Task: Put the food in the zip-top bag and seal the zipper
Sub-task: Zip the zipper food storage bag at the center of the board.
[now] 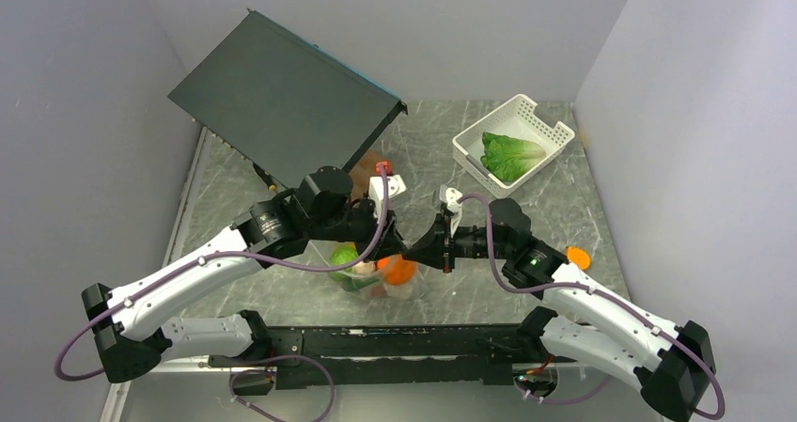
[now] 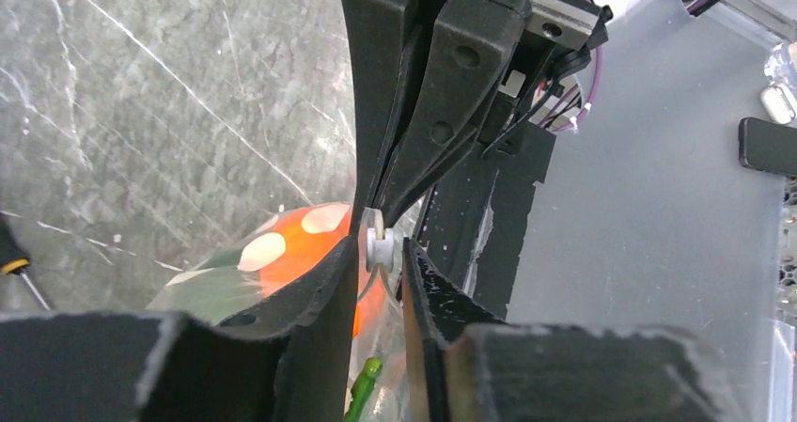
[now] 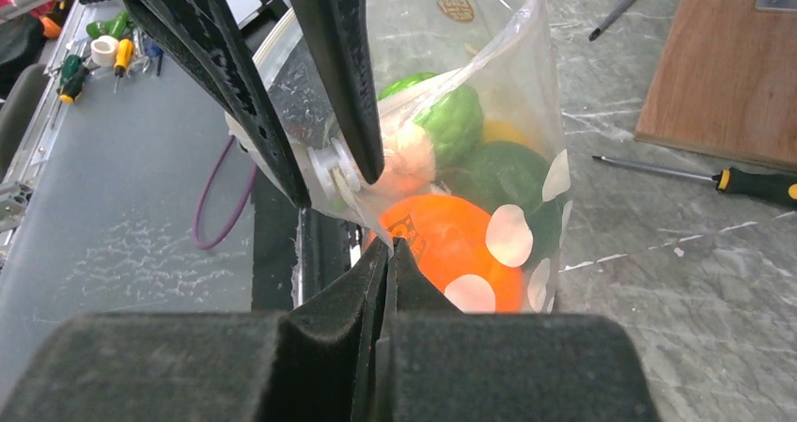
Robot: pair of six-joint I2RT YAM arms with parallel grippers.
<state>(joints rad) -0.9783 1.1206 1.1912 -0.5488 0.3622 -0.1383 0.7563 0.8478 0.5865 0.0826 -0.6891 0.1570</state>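
The zip-top bag [image 3: 512, 65] sits between my two end effectors at the near middle of the tabletop [image 1: 583, 206], its clear dotted plastic bulging with food. Inside I see a round orange [image 3: 442, 243] lowest, green pieces [image 3: 461, 121] above it, a pale fuzzy piece [image 3: 411, 159] against the near wall and a bit of yellow [image 3: 507, 132] at the back. The zipper [image 3: 329, 176] shows as a whitish bit at the bag's mouth edge, on the side facing my arms.

My left end effector [image 2: 381, 253] has its jaws narrowly apart, one on each side of that whitish bit. From either wrist view I cannot tell whether the pads press on it. My right end effector [image 3: 388, 253] has its jaws fully together, with the tips touching the bag's edge just beside the same spot. The two end effectors meet nearly nose to nose.

Further out, a white slotted basket [image 1: 554, 131] stands at the far right with a lettuce leaf [image 1: 510, 156] in it. A dark panel [image 1: 282, 93] leans at the far left. A small orange piece [image 1: 578, 256] lies beside my right arm. A screwdriver [image 3: 752, 185] and a wooden board [image 3: 724, 65] lie past the bag.
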